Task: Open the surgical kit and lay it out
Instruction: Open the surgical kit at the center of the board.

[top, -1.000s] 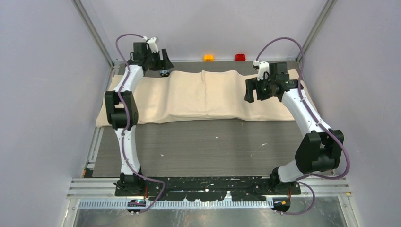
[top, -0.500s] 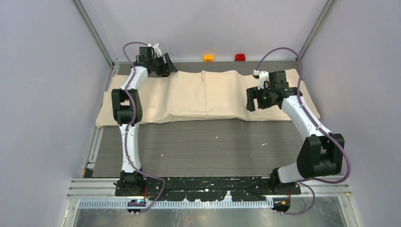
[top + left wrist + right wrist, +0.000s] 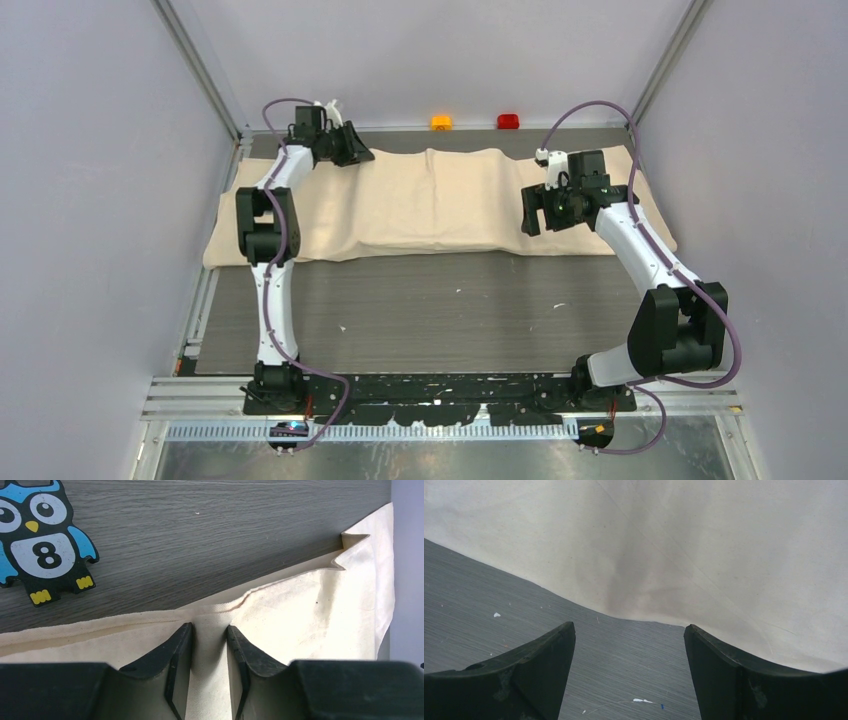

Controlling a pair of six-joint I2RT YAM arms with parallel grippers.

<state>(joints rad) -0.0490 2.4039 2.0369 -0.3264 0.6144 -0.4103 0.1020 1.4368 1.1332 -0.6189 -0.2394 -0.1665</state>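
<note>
Left hand (image 3: pixel 209 626): fingers drawn narrow, cloth (image 3: pixel 300 610) between them at its far folded edge; grip or not, I cannot tell. Right hand (image 3: pixel 629 627): spread wide, holding nothing, cloth's near edge just ahead. Cloth lies folded, long axis running from one hand to the other. Owl sticker (image 3: pixel 42 540) on bench (image 3: pixel 420 310), ahead-left of the first hand, not in the way.

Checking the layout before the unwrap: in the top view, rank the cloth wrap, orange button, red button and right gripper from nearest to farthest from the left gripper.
1. cloth wrap: directly under the left gripper, at its far edge, left of the middle.
2. orange button: far edge, to the right.
3. red button: far edge, further right.
4. right gripper: above the wrap's right part.
</note>
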